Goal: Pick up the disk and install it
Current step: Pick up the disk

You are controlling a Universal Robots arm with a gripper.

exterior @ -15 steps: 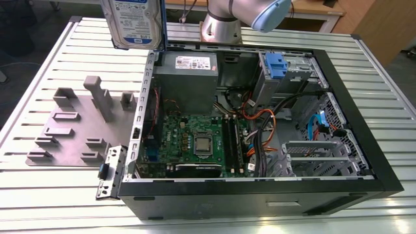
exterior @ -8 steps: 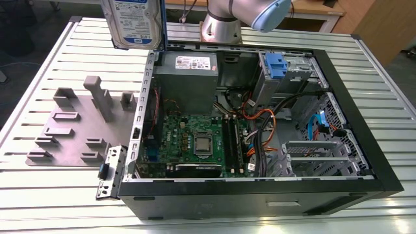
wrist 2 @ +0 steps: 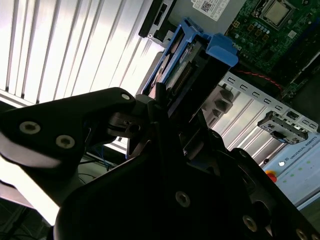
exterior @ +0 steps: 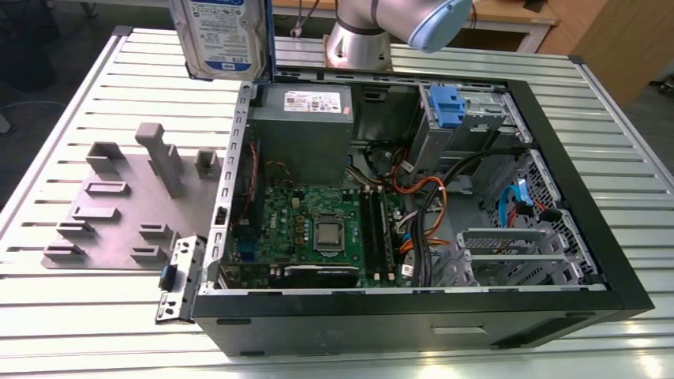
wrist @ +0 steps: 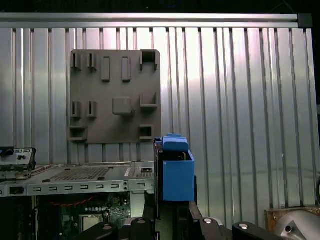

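Note:
The disk [exterior: 222, 35], a silver drive with a blue-and-white label, hangs upright high above the table at the exterior view's upper left, beside the open computer case's [exterior: 421, 312] back corner. Both wrist views show its blue carrier edge-on, the disk [wrist 2: 182, 70] above the table slats and the disk [wrist: 176, 172] at the case wall. My gripper [wrist 2: 162, 110] is shut on it, its dark fingers [wrist: 150, 207] clamping the carrier's upper part. Inside the case, a drive bay with a blue latch [exterior: 447, 106] sits at the far right corner.
A grey fixture plate [exterior: 126, 209] with raised holders lies on the slatted table on the exterior view's left of the case. The arm's base [exterior: 364, 39] stands behind the case. A loose bracket [exterior: 179, 276] lies at the case's front left corner. Cables and a motherboard [exterior: 316, 229] are inside the case.

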